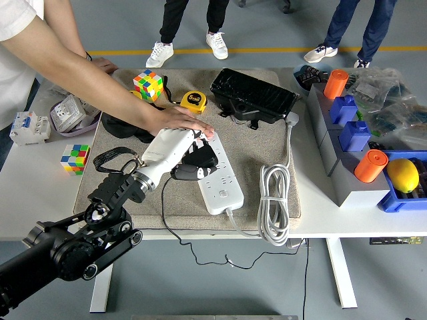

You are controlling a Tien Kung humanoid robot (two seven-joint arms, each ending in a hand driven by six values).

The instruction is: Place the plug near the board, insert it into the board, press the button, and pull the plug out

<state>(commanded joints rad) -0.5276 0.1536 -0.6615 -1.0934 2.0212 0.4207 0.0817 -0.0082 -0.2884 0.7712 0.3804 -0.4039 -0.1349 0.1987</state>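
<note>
The black plug (202, 158) sits over the white power strip (219, 175), at its left edge near the far end, clasped in the fingers (189, 173) of the robot's left hand (175, 155), which curl closed around it. I cannot tell whether its prongs are in a socket. A thin black cord (165, 223) trails from the hand off the worktop's (40, 200) near edge. A person's hand (181, 122) lies flat on the strip's far end, just above the robot's hand. The strip rests on a beige mat (247, 143), with its coiled white cable (275, 203) to the right. Beyond are a yellow tape measure (193, 101) and a Rubik's cube (148, 85).
</note>
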